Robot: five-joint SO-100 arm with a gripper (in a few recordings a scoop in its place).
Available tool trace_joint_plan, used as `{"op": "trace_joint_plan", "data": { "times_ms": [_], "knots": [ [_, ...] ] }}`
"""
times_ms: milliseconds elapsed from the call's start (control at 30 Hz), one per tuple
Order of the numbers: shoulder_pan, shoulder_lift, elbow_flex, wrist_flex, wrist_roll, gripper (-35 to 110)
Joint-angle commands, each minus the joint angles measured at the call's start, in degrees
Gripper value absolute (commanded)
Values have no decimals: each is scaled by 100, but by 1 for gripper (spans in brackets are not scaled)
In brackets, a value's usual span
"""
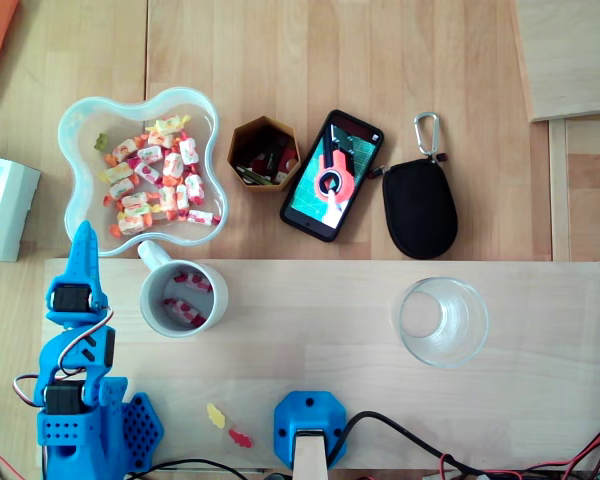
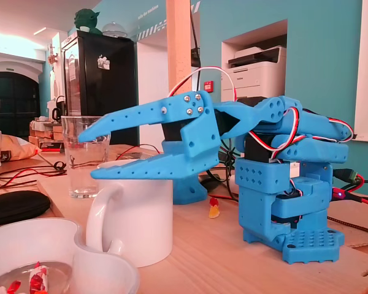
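Observation:
My blue gripper [image 1: 84,242] points toward the far side of the table, its tip at the near rim of the clear wavy bowl [image 1: 80,215] that holds several wrapped candies [image 1: 158,180]. In the fixed view the gripper [image 2: 87,157] stands open with nothing between its jaws. Just to its right in the overhead view is a white mug [image 1: 185,297] with a few red-and-white candies inside; the gripper is beside it and apart from it. The mug [image 2: 138,214] and the bowl [image 2: 55,257] sit in the fixed view's foreground.
An empty drinking glass [image 1: 442,321] stands at the right of the board. Behind the board lie a brown hexagonal cup [image 1: 264,152], a phone [image 1: 333,175] and a black pouch [image 1: 419,208]. Two loose candies [image 1: 226,424] lie near a blue mount [image 1: 310,425] at the front edge.

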Motion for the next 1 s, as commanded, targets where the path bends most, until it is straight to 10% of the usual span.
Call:
{"op": "trace_joint_plan", "data": {
  "times_ms": [0, 967],
  "knots": [
    [-18, 229, 202, -62, -79, 14],
    [0, 220, -272, -53, 26, 14]
  ]
}}
